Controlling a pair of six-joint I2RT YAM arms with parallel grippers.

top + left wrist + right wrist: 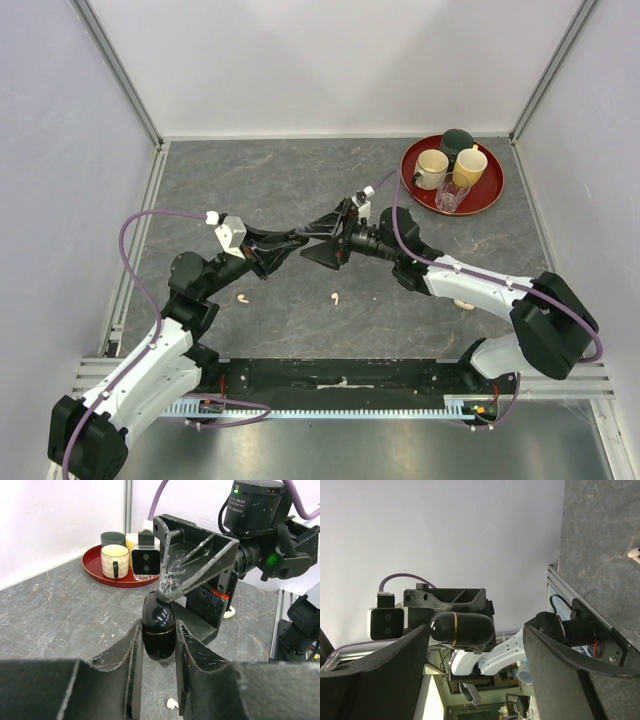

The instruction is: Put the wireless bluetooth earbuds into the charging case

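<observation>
The charging case is a glossy black oval with a thin gold band, held off the table with my left gripper shut on its lower half. My right gripper stands open around the case, one finger against its upper end and the other well clear. In the top view both grippers, left and right, meet at mid-table. Cream-white earbuds lie on the slate: one by the left arm, one below the grippers, also in the left wrist view. A larger pale oval thing sits under the right arm.
A red round tray at the back right holds a cream mug, a yellow mug, a dark cup and a glass. White walls with metal rails enclose the grey slate table.
</observation>
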